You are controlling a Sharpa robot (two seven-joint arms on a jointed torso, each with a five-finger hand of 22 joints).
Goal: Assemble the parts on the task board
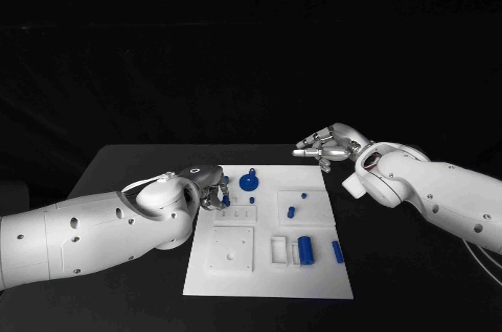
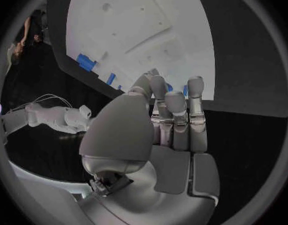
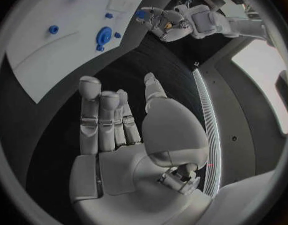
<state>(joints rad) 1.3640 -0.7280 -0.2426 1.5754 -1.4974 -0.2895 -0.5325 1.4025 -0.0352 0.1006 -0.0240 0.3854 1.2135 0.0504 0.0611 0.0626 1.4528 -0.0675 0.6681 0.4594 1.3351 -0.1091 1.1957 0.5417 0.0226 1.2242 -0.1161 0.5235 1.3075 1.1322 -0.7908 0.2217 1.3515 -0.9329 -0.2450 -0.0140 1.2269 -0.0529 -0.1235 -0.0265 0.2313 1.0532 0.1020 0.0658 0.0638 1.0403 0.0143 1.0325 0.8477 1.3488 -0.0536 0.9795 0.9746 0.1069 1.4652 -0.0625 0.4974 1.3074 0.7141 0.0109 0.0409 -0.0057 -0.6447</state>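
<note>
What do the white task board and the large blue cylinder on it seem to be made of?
White rectangular task board: probably matte plastic, given its even, dull surface with moulded recesses. Large blue cylinder: likely smooth plastic, with uniform colour and a soft sheen.

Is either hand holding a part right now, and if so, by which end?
Right hand: nothing, fingers apart over the black table. Left hand: at the task board's edge apparently holding a blue part; by which end cannot be told.

Task board [image 1: 314, 274] matt white plastic; parts [image 1: 305, 250] smooth blue plastic; table [image 1: 136, 162] matt black.
</note>
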